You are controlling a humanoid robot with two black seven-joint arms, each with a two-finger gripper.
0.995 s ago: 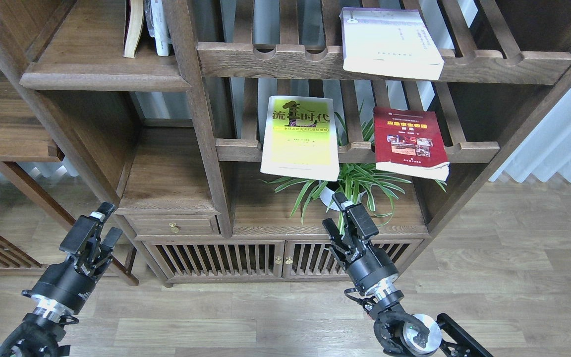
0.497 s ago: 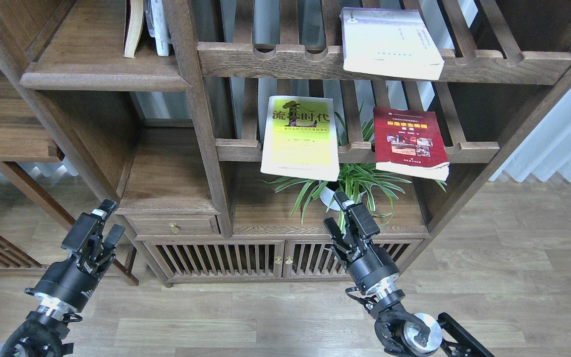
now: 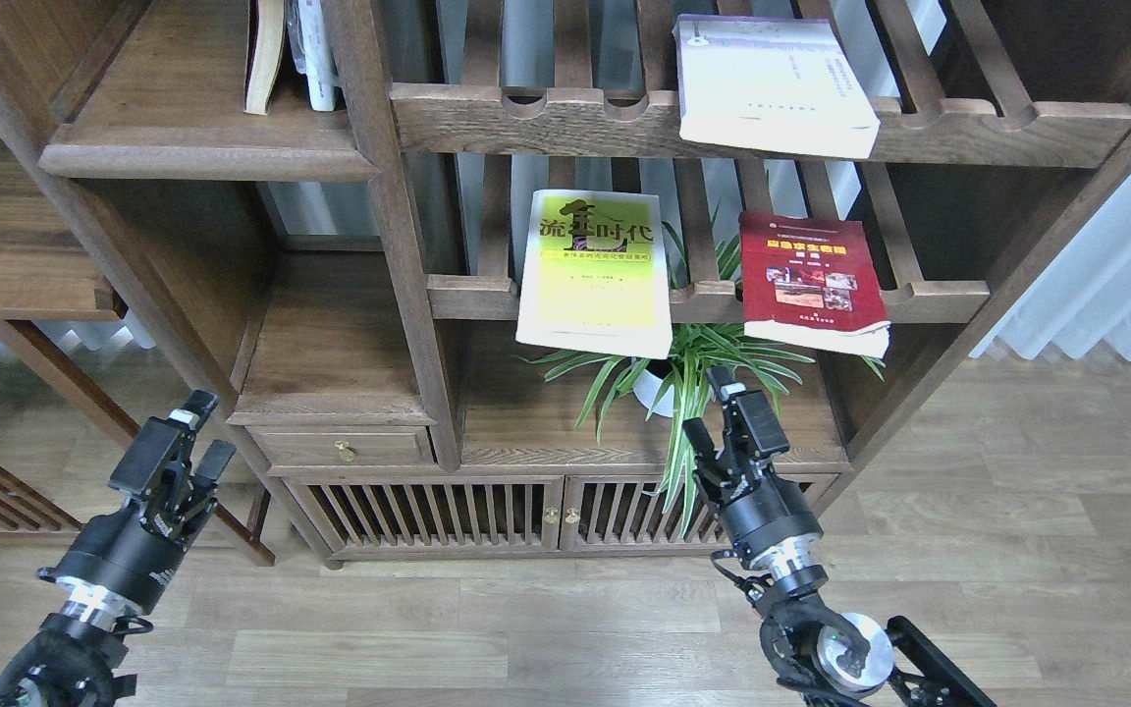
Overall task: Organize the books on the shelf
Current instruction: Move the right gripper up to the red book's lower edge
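Three paperbacks are seen lying flat on the slatted racks: the yellow-green book (image 3: 595,273) and the dark red book (image 3: 809,282) on the lower rack, both overhanging its scalloped front rail (image 3: 708,298), and the white book (image 3: 770,84) on the upper rack, its near edge also past the rail. The solid shelf (image 3: 202,128) is found at upper left, where two other books (image 3: 291,54) already stand upright near its right post. The right gripper (image 3: 723,422) is held below the lower rack, just in front of the spider plant (image 3: 693,368), with its fingers parted a little and nothing between them; the left gripper (image 3: 173,442) hangs low at the left, beside the small drawer cabinet (image 3: 335,432), likewise slightly open and empty. Several risks can be judged from this. An overhanging book could be tipped off the rail if it were nudged from beneath before being clamped. The plant's leaves could be caught or the pot knocked if the right arm were raised straight up. A thin paperback gripped at one edge is likely to sag or slip. The vertical post (image 3: 399,245) between rack and shelf could be struck during the carry across, and the standing books could be toppled on insertion.
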